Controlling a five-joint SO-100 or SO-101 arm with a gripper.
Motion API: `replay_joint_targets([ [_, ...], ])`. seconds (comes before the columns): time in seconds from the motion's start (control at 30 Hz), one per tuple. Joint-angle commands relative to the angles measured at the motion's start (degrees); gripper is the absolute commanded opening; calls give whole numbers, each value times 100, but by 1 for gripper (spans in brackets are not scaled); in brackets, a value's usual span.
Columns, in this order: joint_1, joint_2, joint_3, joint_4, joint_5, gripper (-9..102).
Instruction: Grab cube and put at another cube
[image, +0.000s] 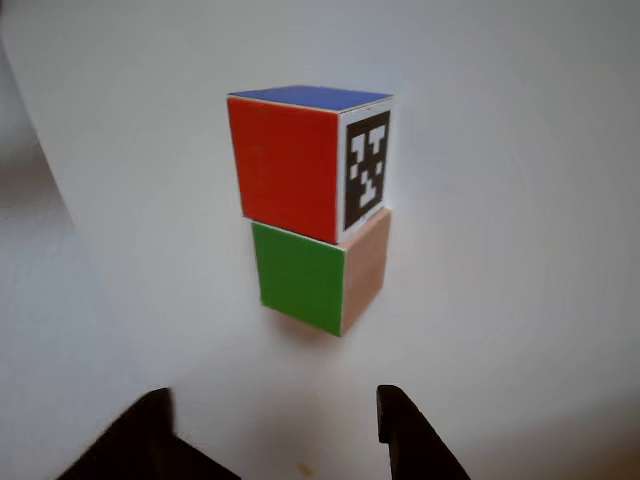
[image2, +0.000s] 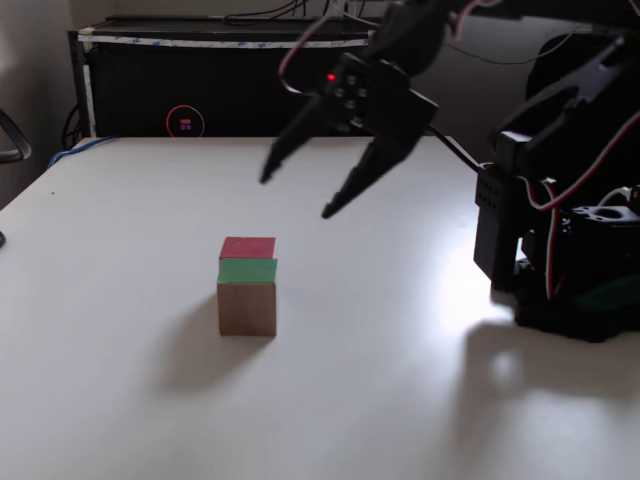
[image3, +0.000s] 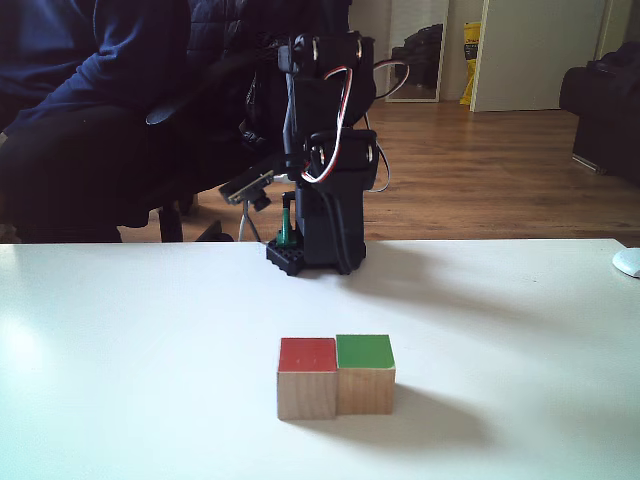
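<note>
Gripper (image2: 295, 197) hanging released with jaws spread, wood-sided cube (image2: 247, 296) showing a green top, touching another cube (image2: 247, 247) showing red.

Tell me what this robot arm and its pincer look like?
The arm is built of black blocky segments, with red and white cables looping along it. The pincer has two black fingers tapering to points, and a small red light glows on the black housing behind them.
</note>
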Motion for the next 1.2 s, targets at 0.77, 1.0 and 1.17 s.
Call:
replay_joint_targets([
  [0.77, -396, -3894, -2681, 949, 949, 45],
  [1.0, -316, -4351, -2804, 861, 853, 45],
  [1.17, -299, -4526, -2892, 738, 826, 45],
])
